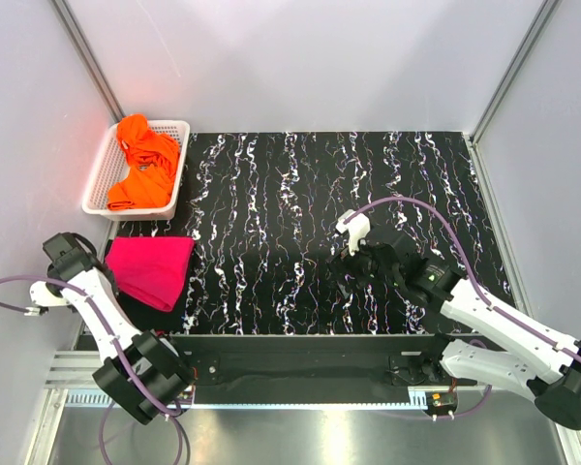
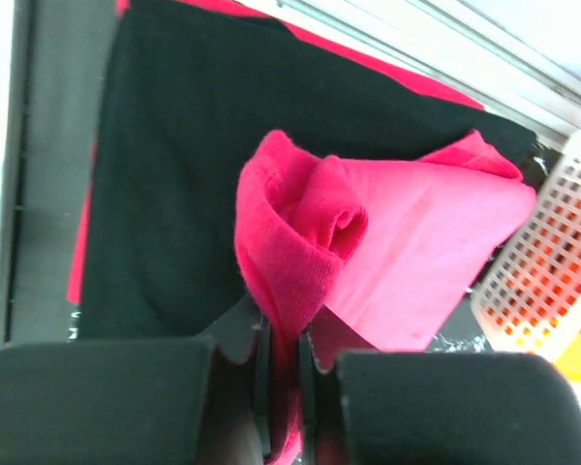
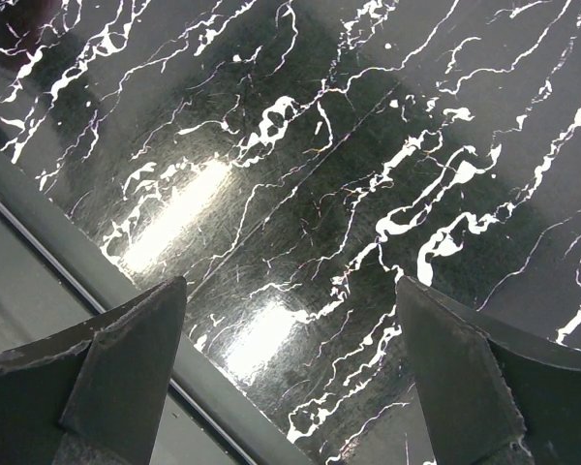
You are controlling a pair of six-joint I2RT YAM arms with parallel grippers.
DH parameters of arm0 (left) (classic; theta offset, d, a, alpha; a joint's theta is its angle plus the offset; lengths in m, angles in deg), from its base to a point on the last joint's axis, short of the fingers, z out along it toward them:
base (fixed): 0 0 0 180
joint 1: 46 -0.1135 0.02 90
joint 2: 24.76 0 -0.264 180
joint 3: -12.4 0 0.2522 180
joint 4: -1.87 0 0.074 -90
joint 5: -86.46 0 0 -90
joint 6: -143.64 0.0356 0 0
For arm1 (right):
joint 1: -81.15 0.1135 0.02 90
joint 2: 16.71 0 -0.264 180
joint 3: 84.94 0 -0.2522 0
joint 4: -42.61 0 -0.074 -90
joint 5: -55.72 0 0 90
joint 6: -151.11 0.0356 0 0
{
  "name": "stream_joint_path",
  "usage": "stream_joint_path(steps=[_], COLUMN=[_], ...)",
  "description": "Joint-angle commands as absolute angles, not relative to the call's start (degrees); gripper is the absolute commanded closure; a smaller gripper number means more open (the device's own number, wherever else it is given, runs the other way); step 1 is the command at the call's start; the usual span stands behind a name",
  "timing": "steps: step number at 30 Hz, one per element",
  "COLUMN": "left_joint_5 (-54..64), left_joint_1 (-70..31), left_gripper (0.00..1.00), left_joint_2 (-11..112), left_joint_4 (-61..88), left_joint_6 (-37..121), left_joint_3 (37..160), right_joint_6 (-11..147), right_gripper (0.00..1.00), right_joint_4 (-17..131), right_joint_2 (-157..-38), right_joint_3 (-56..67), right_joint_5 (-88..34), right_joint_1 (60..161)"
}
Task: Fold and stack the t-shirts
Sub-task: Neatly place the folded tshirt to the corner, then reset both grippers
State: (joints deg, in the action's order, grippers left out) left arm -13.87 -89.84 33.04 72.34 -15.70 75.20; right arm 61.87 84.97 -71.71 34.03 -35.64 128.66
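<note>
Left jaws clamped on a bunched fold of the hot pink t-shirt (image 2: 407,252), lying over the folded black t-shirt (image 2: 184,174) at the counter's near left corner, right jaws spread wide above the white-veined black mat (image 3: 320,194) by the near edge, orange t-shirts (image 1: 140,165) heaped in the white lattice basket (image 1: 99,184) at the far left corner, pale grey walls (image 1: 300,58).

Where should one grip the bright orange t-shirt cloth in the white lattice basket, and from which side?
Probably the raised far bunch of the bright orange t-shirt cloth, from above: the white lattice basket walls close off its sides.
</note>
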Motion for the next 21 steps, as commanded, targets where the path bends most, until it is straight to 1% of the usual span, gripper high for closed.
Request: stream_joint_path(steps=[1, 2, 3, 4, 5, 6, 7, 9, 12, 13, 15, 16, 18, 19, 21], left_joint_5=[-20.31, -21.63, -23.38, -28.01, -30.32, -32.35, -32.02, -30.97, -33.41, -34.38, -33.43, -32.46, -32.63, -33.76, -34.48], left_joint_1=[-91.26, -91.53, -91.7, -91.62, -91.62, -91.62, -91.53, -90.48, -78.39, -69.3, -61.16, -53.64, -46.04, -36.78, -28.55], left_gripper=[0.77, 0.68, 0.57, 0.45, 0.14, 0.03, 0.01, 0.01, 0.01, 0.01, 0.01, 0.01, 0.01, 0.01, 0.01], left_joint_2=[31.75, 31.75, 31.66, 31.75, 31.75, 31.75, 31.58, 31.57, 34.46, 38.04, 42.36, 46.65, 50.36, 53.43, 55.99], left_joint_4=[73.98, 74.69, 75.39, 78.27, 79.78, 81.45, 81.55, 81.55, 80.76, 80.76, 81.11, 81.11, 81.37, 81.2, 81.2], left_joint_6=[-14.13, -13.86, -13.25, -12.55, -12.71, -13.15, -13.5, -14.64, -18.07, -19.91, -21.06, -21.5, -21.51, -20.72, -19.23], left_joint_3=[75.03, 75.82, 76.78, 78.18, 80.81, 81.35, 81.53, 82.41, 86.01, 87.5, 93.03, 94.79, 100.5, 102.35, 106.4], right_joint_6=[62.35, 62.35, 62.43, 62.43, 62.43, 62.43, 62.43, 62.7, 63.05, 63.14, 64.1, 64.63, 66.81, 68.13, 72.6], right_gripper=[0.04, 0.04, 0.04, 0.04, 0.04, 0.04, 0.04, 0.03, 0.04, 0.03, 0.03, 0.03, 0.03, 0.03, 0.02], right_joint_4=[84.32, 84.32, 84.32, 84.41, 84.41, 84.41, 84.58, 84.58, 84.67, 84.67, 84.67, 84.93, 84.85, 84.85, 84.85], right_joint_2=[-70.94, -70.94, -70.94, -70.76, -70.76, -70.67, -70.67, -70.67, -70.76, -70.94, -71.2, -71.46, -71.73, -71.9, -72.17], right_joint_3=[33.31, 33.39, 33.31, 33.31, 33.31, 33.31, 33.31, 33.22, 33.04, 33.04, 32.87, 32.61, 31.81, 31.46, 30.5], right_joint_5=[-34.45, -34.45, -34.45, -34.54, -34.37, -34.36, -34.36, -34.37, -34.45, -34.45, -34.54, -34.8, -35.5, -35.94, -37.87], right_joint_1=[128.53, 128.53, 128.53, 128.53, 128.53, 128.53, 128.53, 128.61, 128.88, 128.88, 128.88, 128.88, 128.88, 128.88, 128.88])
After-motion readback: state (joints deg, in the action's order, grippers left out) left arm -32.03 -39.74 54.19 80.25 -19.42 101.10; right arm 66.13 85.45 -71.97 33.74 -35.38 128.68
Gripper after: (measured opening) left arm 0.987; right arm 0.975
